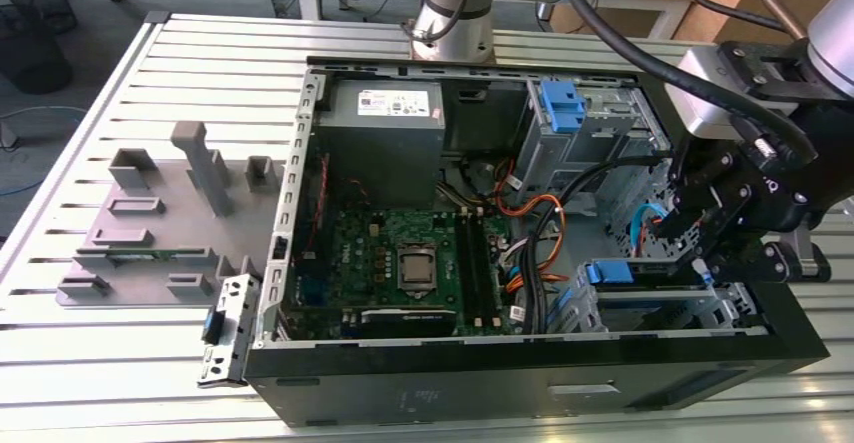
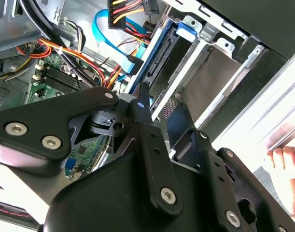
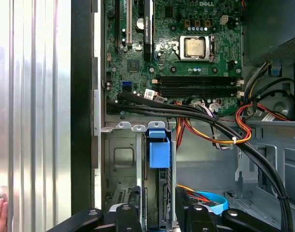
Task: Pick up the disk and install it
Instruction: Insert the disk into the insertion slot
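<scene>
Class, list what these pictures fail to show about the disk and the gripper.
The disk's label face: edge-on inside the drive cage, first wrist view.
The disk's near end: behind the gripper, first wrist view.
How deep the disk sits: gripper covers it, exterior view.
A hand: cut off by the edge, second wrist view.

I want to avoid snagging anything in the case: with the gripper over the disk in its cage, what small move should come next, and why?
Probably a short, straight lift clear of the drive cage. In the first wrist view the disk looks fully in, its blue end level with the cage's lip; the gripper is open astride it, and cables run close by.
</scene>
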Robot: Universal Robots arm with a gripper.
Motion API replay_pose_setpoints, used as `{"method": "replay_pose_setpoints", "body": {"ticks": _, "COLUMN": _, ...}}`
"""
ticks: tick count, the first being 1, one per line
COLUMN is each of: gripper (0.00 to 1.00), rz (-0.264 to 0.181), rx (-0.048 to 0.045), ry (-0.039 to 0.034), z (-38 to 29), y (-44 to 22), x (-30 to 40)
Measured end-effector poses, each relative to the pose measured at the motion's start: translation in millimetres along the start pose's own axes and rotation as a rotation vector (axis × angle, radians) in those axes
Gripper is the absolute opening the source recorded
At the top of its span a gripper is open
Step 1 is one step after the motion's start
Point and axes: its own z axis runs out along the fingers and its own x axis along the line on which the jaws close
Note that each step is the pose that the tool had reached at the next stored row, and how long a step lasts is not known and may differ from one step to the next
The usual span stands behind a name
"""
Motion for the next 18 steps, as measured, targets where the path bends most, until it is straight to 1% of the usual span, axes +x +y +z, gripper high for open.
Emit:
{"method": "replay_pose_setpoints", "body": {"ticks": 3, "gripper": 0.42, "rz": 0.000, "rx": 0.0020, "ry": -0.0002, "z": 0.2, "y": 1.0, "x": -0.1}}
{"method": "replay_pose_setpoints", "body": {"ticks": 7, "gripper": 0.42, "rz": 0.000, "rx": 0.0079, "ry": 0.0000, "z": 1.0, "y": 3.0, "x": -0.5}}
{"method": "replay_pose_setpoints", "body": {"ticks": 9, "gripper": 0.42, "rz": -0.001, "rx": 0.0125, "ry": -0.0004, "z": 2.2, "y": 3.5, "x": -0.8}}
{"method": "replay_pose_setpoints", "body": {"ticks": 12, "gripper": 0.42, "rz": -0.002, "rx": 0.0234, "ry": -0.0004, "z": 4.2, "y": 4.9, "x": -1.0}}
{"method": "replay_pose_setpoints", "body": {"ticks": 13, "gripper": 0.42, "rz": -0.002, "rx": 0.0255, "ry": -0.0006, "z": 4.5, "y": 5.5, "x": -1.1}}
{"method": "replay_pose_setpoints", "body": {"ticks": 16, "gripper": 0.42, "rz": -0.003, "rx": 0.0297, "ry": -0.0006, "z": 5.2, "y": 8.7, "x": -1.2}}
{"method": "replay_pose_setpoints", "body": {"ticks": 18, "gripper": 0.42, "rz": -0.003, "rx": 0.0307, "ry": -0.0007, "z": 5.7, "y": 9.6, "x": -1.3}}
